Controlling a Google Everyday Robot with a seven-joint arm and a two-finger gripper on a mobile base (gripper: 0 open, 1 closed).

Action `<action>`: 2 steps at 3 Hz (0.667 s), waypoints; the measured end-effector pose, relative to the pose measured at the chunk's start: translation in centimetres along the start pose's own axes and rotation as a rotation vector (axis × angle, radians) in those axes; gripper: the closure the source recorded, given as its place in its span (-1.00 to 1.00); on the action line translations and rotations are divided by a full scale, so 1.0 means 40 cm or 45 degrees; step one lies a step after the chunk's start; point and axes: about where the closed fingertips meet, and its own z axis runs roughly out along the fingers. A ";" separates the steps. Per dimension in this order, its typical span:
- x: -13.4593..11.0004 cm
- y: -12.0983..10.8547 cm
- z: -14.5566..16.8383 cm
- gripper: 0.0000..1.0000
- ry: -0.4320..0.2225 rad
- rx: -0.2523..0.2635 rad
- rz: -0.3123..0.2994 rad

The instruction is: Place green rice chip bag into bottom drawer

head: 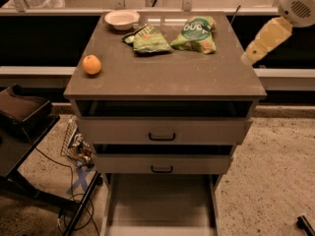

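The green rice chip bag (196, 33) lies puffy on the far right of the cabinet top (167, 77), white lettering up. The bottom drawer (160, 203) is pulled out toward me at the foot of the cabinet, showing a plain flat floor with nothing in it. My gripper (252, 52) hangs from the arm at the upper right, just off the cabinet's right edge, to the right of the bag and slightly nearer me, not touching it.
A flatter green bag (146, 38) lies left of the rice chip bag. A white bowl (122, 18) sits at the back, an orange (91, 64) at the left edge. Two upper drawers with black handles (162, 136) stand slightly open. A dark chair (22, 113) and cables are at the left.
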 end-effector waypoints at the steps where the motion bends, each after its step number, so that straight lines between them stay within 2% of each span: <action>1: -0.024 -0.084 0.066 -1.00 -0.061 0.227 0.132; 2: -0.047 -0.096 0.054 -1.00 -0.107 0.247 0.129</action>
